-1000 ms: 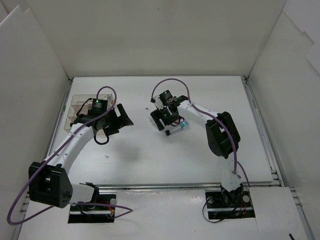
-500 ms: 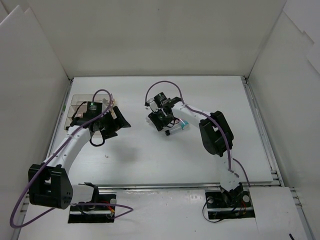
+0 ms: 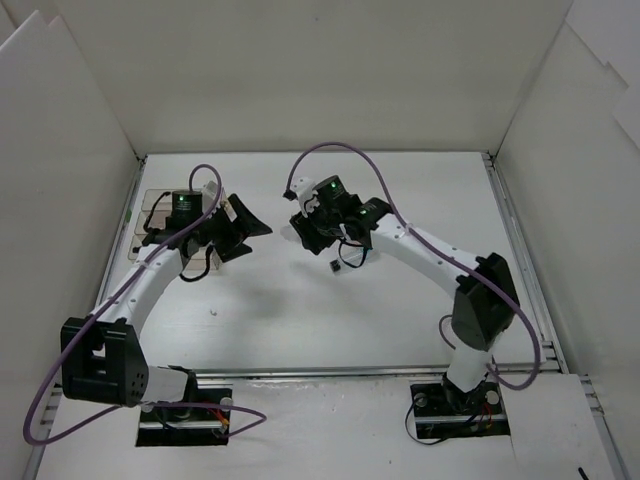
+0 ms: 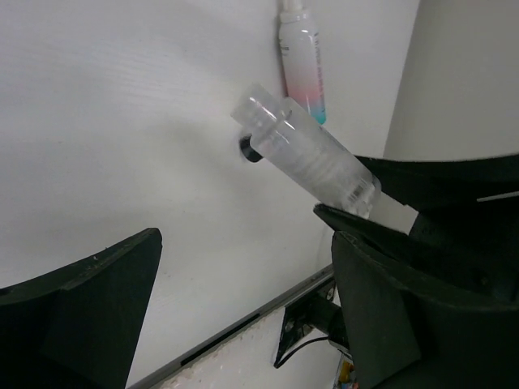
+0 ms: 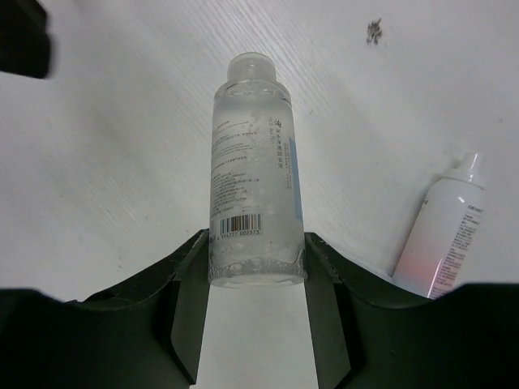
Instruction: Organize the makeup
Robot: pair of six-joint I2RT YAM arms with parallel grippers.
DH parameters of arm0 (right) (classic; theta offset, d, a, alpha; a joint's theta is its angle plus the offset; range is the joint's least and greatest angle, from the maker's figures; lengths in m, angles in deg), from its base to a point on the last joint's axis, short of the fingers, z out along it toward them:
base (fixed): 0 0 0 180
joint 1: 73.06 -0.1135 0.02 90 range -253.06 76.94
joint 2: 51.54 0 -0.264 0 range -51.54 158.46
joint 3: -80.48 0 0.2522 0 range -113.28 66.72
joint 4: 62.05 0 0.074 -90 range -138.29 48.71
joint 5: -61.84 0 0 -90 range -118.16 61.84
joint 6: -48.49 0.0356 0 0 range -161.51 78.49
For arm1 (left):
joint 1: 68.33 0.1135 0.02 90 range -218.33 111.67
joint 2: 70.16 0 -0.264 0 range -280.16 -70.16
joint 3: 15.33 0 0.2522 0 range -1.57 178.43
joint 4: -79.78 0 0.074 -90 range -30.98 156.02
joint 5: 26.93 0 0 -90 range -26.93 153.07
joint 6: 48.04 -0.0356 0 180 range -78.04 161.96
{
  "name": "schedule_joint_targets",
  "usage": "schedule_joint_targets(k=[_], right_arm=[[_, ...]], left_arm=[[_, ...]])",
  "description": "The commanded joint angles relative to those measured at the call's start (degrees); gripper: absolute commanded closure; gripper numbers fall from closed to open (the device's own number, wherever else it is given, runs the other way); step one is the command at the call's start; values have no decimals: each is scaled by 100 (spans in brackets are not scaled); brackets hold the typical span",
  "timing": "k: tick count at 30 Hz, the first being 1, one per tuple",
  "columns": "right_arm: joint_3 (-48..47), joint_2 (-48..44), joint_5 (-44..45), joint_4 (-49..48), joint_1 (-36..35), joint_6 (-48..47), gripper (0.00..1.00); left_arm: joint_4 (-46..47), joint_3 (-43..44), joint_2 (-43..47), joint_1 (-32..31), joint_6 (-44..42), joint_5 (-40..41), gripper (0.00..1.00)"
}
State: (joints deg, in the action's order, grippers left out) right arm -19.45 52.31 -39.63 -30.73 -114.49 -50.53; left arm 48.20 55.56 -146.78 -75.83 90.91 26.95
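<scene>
**Tech A:** Compared with the earlier overhead frame, the right gripper (image 5: pixel 258 251) is now sitting further left and its elbow is standing out toward the right edge. The left gripper (image 4: pixel 243 243) is sitting higher and further right. The two are facing each other just left of centre.

**Tech B:** Grip states?

**Tech A:** The right fingers are clamping the base of the clear bottle (image 5: pixel 251 162), with its neck pointing away toward the left gripper. The left jaws are standing wide apart and holding nothing. In the left wrist view the bottle is hanging ahead of them, not touching.

**Tech B:** Other items?

**Tech A:** The pink-and-blue tube (image 4: pixel 302 61) is lying on the table (image 3: pixel 400 200), at the top of the left wrist frame. The clear compartmented box (image 3: pixel 150 215) is sitting at the upper left of the overhead frame.

**Tech B:** Step in hand?

**Tech A:** By my reading, a right-to-left hand-over of the bottle is being set up, since the box is lying on the left arm's side. The next move is calling for the left jaws to advance around the neck end and close squarely before the right fingers release. The smooth round plastic is likely to slip otherwise.
</scene>
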Motion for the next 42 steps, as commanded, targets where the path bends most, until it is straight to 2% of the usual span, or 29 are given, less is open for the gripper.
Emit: schedule_joint_targets(k=[1,6,14,19,26,42], right_arm=[[336,-778,-102,-797,-102,268,100],[645,-1252,-111,-956,-146,506,100],[1260,-2070,56,-1413,-146,760,100],[1542,-2378,223,-1712,-155,875,100],[1726,-2589,259,-1905,-173,1086,100],[1893,-2748,434,-2081,-304,1121,100]], left_arm=[[763,413,-98,-84,439,-448,20],[1105,414,-301,-260,738,-712,23],[2151,141,-415,-426,1581,-1072,30],[2020,220,-520,-620,1837,-985,34],[2546,-131,-468,-726,2566,-853,36],[3294,-210,-538,-1007,3718,-458,44]])
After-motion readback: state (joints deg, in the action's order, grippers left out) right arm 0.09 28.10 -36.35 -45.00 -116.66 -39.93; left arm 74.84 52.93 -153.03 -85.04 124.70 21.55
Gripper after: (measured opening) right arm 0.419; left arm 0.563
